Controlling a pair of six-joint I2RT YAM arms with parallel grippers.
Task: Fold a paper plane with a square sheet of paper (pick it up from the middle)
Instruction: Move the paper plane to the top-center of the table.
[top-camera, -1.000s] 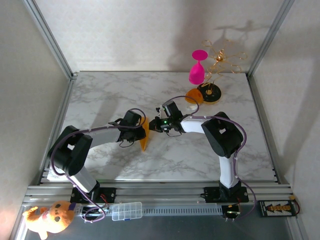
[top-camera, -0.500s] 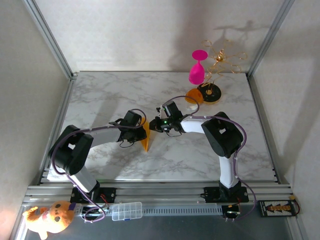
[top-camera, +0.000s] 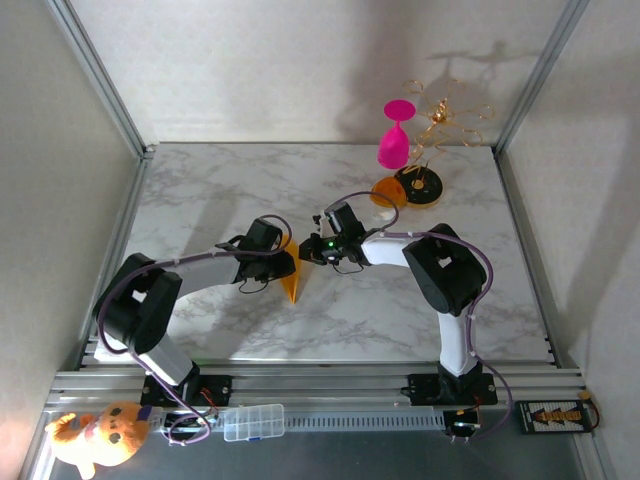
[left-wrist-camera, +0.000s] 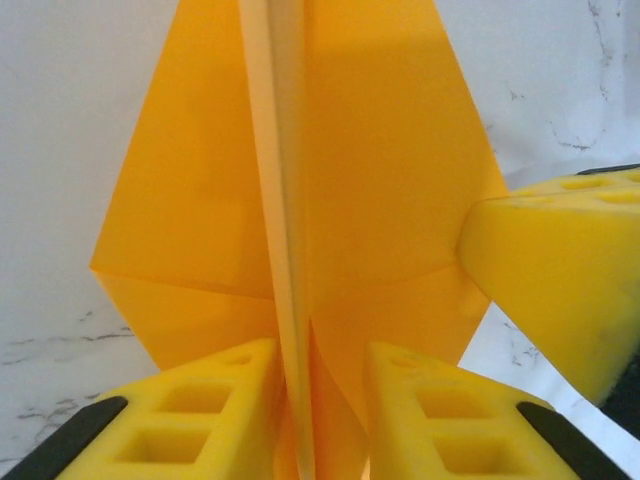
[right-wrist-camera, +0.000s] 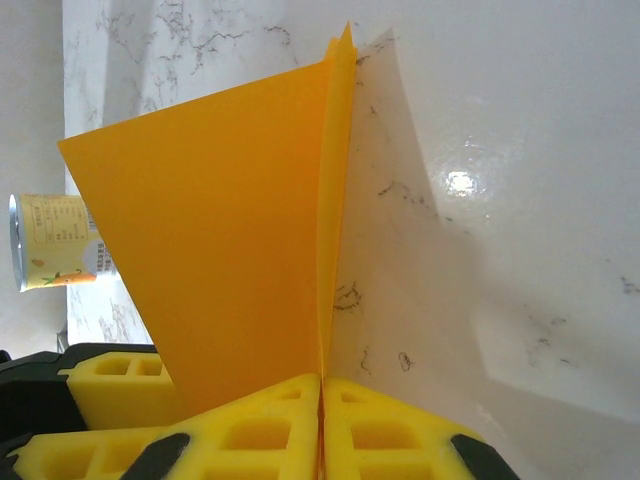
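From above, the paper plane (top-camera: 291, 282) stands on edge near the middle of the marble table (top-camera: 200, 190), its point aimed at the near side. The left gripper (top-camera: 280, 262) meets it from the left and the right gripper (top-camera: 307, 251) from the right, close together at its far end.

In the left wrist view, the left gripper (left-wrist-camera: 300, 415) is part open, its yellow foam fingers (left-wrist-camera: 215, 400) around the upright middle fold while the two wings spread away to either side. A foam finger of the right gripper (left-wrist-camera: 560, 270) touches the right wing's edge.

In the right wrist view, the right gripper (right-wrist-camera: 320, 420) is pressed closed on the paper's lower edge, and the sheet rises from it as a tall folded triangle.

With two grippers so close on thin paper, I judge that any pull apart or twist between the arms could tear the fold or flatten the creases. If the right gripper opens early, the plane may swing or slip.

A small can (right-wrist-camera: 50, 255) lies at the left edge. Its label carries fine print and an orange picture, too small to read. I see no other writing.
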